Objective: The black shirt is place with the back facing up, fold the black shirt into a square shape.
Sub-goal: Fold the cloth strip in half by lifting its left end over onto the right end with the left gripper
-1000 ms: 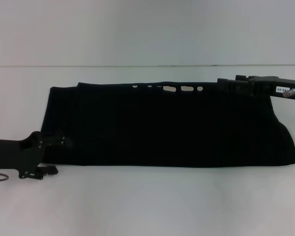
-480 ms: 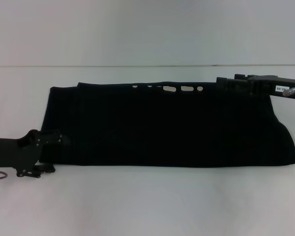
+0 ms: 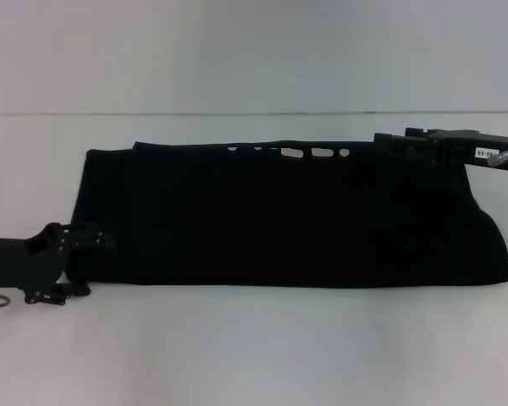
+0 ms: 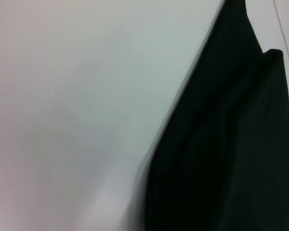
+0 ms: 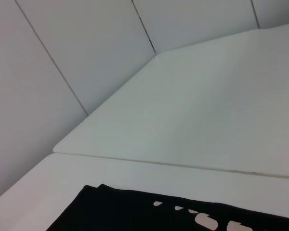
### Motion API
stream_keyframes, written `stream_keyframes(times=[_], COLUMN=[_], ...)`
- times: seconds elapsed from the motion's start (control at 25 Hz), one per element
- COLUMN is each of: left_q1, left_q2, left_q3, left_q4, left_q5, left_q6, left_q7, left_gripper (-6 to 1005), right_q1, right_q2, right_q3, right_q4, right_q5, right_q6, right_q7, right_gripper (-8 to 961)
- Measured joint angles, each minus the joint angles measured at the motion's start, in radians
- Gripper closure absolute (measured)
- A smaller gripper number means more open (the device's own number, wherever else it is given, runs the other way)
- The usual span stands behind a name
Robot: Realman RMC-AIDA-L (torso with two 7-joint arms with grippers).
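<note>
Lying flat on the white table [image 3: 254, 347], the black shirt [image 3: 288, 220] is folded into a long strip. The left gripper [image 3: 97, 239] sits at the shirt's near left corner. The right gripper [image 3: 388, 145] sits at its far right edge. The left one is open; I cannot tell if the right one is open or closed.

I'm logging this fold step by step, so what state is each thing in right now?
black shirt: folded into a long band lying flat on the table, not yet square.
left claw: at the shirt's left end near the front edge, fingers open.
right claw: at the shirt's far right corner, fingers not clear.
table: white, bearing the shirt.
</note>
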Motion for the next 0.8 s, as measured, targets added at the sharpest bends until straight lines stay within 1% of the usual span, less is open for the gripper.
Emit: stream_keyframes(times=[0.56,0.8], left_q1=[0.003,-0.004], left_q2=[-0.003,-0.003], left_q3=[0.000,0.002], left_q4=[-0.002,-0.002], left_q5=[-0.006,-0.008], left_q6=[-0.028,-0.047], left_q7=[0.016,0.061], left_gripper=[106,111], right_q1=[0.001,0.002], right_q2=[0.000,0.000], right_q3=[0.001,0.001], right_q4=[0.000,0.000], right_q5=[0.000,0.000], right_q6=[0.002,0.000], right_q7=[0.000,0.000], right_gripper=[110,112])
